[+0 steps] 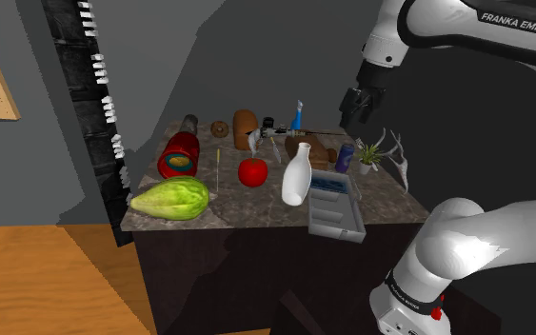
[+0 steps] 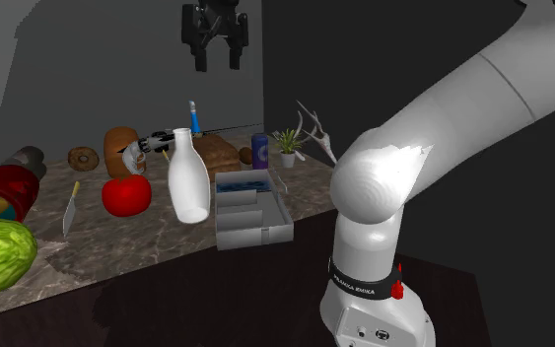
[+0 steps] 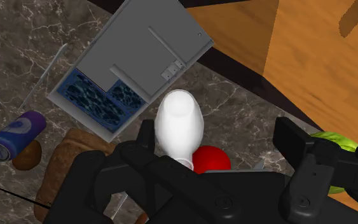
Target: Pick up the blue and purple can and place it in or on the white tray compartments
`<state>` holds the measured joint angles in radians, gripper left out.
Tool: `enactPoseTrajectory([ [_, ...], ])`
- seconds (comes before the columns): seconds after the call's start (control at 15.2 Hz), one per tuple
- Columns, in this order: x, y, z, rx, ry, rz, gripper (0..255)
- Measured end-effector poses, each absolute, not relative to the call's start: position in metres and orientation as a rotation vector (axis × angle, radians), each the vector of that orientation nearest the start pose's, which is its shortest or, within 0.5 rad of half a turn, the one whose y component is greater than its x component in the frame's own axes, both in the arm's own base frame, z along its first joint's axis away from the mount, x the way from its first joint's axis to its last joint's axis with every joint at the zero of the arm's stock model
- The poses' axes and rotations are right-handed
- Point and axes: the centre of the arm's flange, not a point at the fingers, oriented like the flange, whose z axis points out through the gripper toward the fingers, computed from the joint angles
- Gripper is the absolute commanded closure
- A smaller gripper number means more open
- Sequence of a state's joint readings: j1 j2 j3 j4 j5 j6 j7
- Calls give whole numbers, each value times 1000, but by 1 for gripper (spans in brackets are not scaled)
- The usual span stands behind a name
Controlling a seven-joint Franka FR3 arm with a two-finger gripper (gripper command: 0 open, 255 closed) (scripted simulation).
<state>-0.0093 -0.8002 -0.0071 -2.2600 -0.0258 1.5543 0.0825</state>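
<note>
While pincer [image 2: 218, 61] hovers, can [image 2: 261, 150] beside plant [image 2: 287, 144], white bottle [image 2: 187, 177] beside tray [image 2: 255, 235]

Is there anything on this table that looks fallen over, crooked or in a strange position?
The red container lies on its side at the shoulder view's left end of the table. The tray seems to stick out a little over the table's front edge. Nothing looks spilled.
</note>
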Motion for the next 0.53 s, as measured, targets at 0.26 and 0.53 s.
enactPoseTrajectory([
  [0.26,311,-33,626,-3150,151,-140,0],
  [0.53,327,-75,604,-3148,139,-123,0],
])
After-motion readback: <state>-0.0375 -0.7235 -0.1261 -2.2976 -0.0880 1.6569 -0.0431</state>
